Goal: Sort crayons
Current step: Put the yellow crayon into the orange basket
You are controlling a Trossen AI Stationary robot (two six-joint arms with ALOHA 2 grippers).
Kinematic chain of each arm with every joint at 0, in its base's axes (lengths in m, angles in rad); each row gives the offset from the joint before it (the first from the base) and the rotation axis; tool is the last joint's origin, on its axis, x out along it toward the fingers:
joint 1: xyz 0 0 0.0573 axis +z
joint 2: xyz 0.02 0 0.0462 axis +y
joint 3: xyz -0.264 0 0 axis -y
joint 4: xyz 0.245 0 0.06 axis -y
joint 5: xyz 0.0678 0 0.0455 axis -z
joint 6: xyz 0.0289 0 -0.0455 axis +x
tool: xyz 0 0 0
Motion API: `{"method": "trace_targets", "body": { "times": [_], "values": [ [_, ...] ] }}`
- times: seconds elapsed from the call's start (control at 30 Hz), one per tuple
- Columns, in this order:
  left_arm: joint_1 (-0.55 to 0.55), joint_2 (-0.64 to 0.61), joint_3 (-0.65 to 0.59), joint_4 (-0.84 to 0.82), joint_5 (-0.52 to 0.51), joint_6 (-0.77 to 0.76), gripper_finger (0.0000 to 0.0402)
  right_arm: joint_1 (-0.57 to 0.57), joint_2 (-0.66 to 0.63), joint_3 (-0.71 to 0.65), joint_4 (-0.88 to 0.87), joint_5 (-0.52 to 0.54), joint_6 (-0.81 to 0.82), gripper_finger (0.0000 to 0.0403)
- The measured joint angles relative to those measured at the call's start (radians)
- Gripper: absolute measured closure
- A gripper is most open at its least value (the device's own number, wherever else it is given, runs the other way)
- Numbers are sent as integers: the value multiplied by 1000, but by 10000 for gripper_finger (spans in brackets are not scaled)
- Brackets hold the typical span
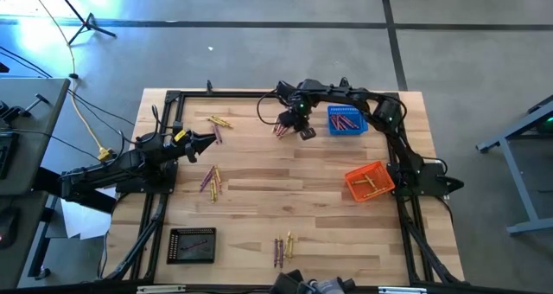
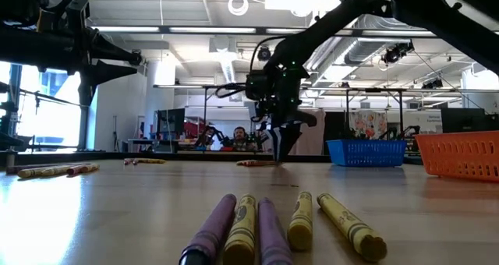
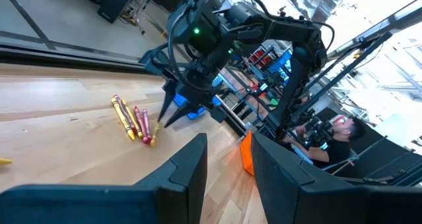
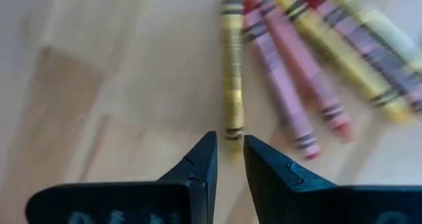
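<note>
My right gripper points down over a cluster of yellow, red-pink and purple crayons lying on the far middle of the table. In the right wrist view it is open by a narrow gap, its fingertips just short of the near end of a yellow crayon. In the low view its tips reach almost to the table top. My left gripper is open and empty above the table's left side, pointing toward the right arm.
A blue basket with crayons stands at the far right, an orange basket at the right, a black basket at the near left. Other crayon groups lie at the far left, left middle and near edge.
</note>
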Motion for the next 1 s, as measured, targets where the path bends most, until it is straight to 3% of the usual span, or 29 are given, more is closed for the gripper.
{"method": "trace_targets", "body": {
  "times": [0.43, 0.7, 1.0],
  "values": [
    [0, 0, 0, 0, 0, 0, 296, -1, 23, 2, -18, -15, -1, 342],
    [0, 0, 0, 0, 0, 0, 296, 0, 23, 2, -14, -22, 93, 393],
    [0, 0, 0, 0, 0, 0, 296, 1, 17, -1, -127, -22, 161, 398]
  ]
}}
